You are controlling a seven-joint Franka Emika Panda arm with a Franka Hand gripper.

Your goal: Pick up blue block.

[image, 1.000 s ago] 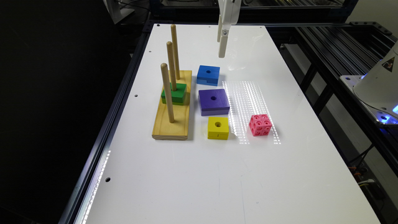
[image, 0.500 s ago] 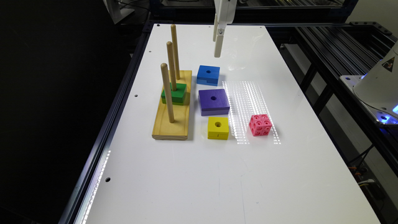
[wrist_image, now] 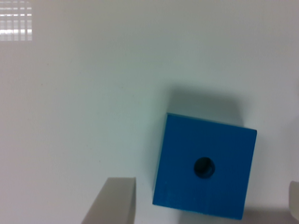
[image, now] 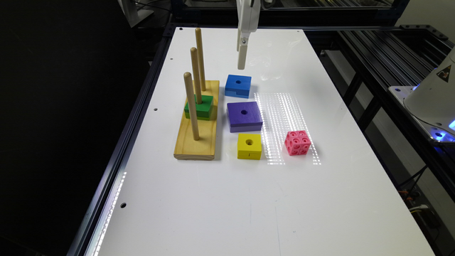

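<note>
The blue block (image: 237,85) lies flat on the white table, its round hole facing up, at the far end of a row of blocks. My gripper (image: 242,60) hangs in the air just above and slightly beyond it, not touching. In the wrist view the blue block (wrist_image: 205,165) sits between my spread fingers; one pale fingertip (wrist_image: 117,200) stands beside one edge of the block, and the other just shows at the frame's edge. The gripper (wrist_image: 206,183) is open and holds nothing.
A larger purple block (image: 244,115) and a yellow block (image: 249,145) follow in the row. A pink cube (image: 298,143) lies to the exterior view's right. A wooden base (image: 195,142) with three upright pegs carries a green block (image: 199,106), close on the left.
The gripper has moved toward the exterior view's left, closer to the blue block. The blocks have not moved.
</note>
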